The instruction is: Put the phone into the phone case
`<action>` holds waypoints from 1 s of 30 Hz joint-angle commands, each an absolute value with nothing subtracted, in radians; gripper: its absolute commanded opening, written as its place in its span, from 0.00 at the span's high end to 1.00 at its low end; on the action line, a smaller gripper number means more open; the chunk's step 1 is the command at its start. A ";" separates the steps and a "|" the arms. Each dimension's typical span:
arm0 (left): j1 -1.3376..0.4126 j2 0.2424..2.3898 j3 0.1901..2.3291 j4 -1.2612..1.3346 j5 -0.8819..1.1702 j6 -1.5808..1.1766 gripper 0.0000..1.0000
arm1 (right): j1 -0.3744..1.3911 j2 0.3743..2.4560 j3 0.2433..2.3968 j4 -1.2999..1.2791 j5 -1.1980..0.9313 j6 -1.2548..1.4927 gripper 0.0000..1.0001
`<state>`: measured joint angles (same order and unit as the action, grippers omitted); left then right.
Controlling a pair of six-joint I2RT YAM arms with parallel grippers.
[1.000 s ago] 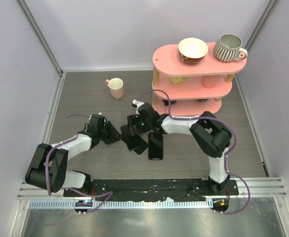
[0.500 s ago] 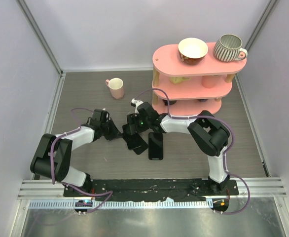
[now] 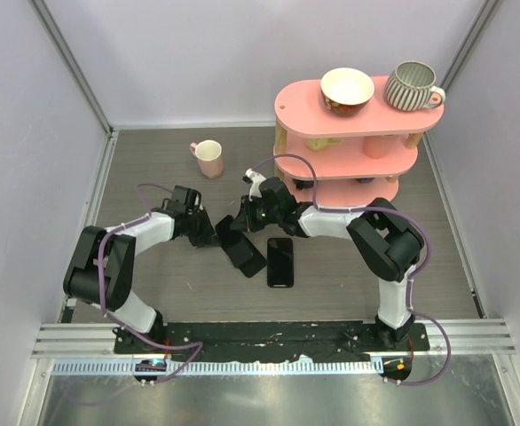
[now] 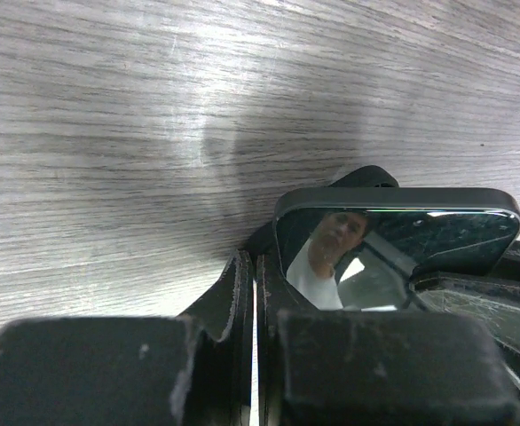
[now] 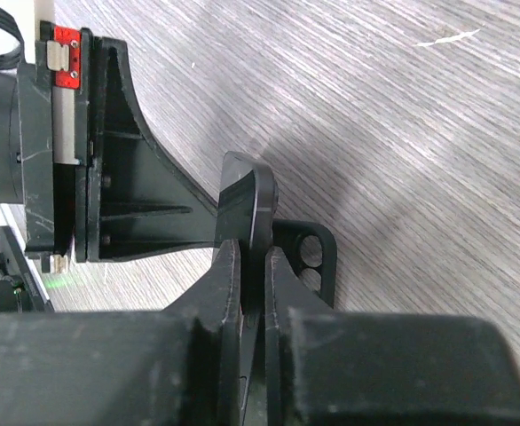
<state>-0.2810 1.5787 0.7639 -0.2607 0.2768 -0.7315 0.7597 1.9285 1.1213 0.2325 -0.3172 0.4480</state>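
Observation:
The phone (image 3: 242,248), a glossy black slab, sits tilted mid-table; its mirror-like screen (image 4: 393,244) faces the left wrist camera. My right gripper (image 3: 242,224) reaches it from the upper right and is shut on its end, the slab edge-on (image 5: 249,200) between the jaws (image 5: 253,266). The phone case, a matte black shell, shows one corner with camera holes (image 5: 318,257) just behind the phone, and a corner past its far edge (image 4: 366,176). My left gripper (image 3: 212,236) is shut on the edge of the phone case, its fingers right beside the phone's near left corner.
Another black phone-sized slab (image 3: 280,262) lies flat to the right of the phone. A pink cup (image 3: 209,158) stands at the back left. A pink tiered shelf (image 3: 295,98) at the back right carries a bowl (image 3: 347,89) and a striped mug (image 3: 413,86).
Both grippers have closed, the right one onto the phone. The phone has tilted up slightly. My left arm has moved in toward the phone's left end.

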 commanded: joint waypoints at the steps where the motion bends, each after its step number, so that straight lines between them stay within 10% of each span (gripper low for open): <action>1: -0.278 1.649 0.761 -0.212 0.146 -0.695 1.00 | 0.738 1.931 1.065 0.141 -0.348 0.339 0.99; 30: -0.272 1.697 0.821 -0.212 0.127 -0.647 1.00 | 0.607 1.829 0.979 0.347 -0.652 0.560 0.99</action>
<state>-0.2794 1.6276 0.8268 -0.3187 0.2928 -0.6975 0.6197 1.9045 0.9878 0.3344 -0.6476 0.5751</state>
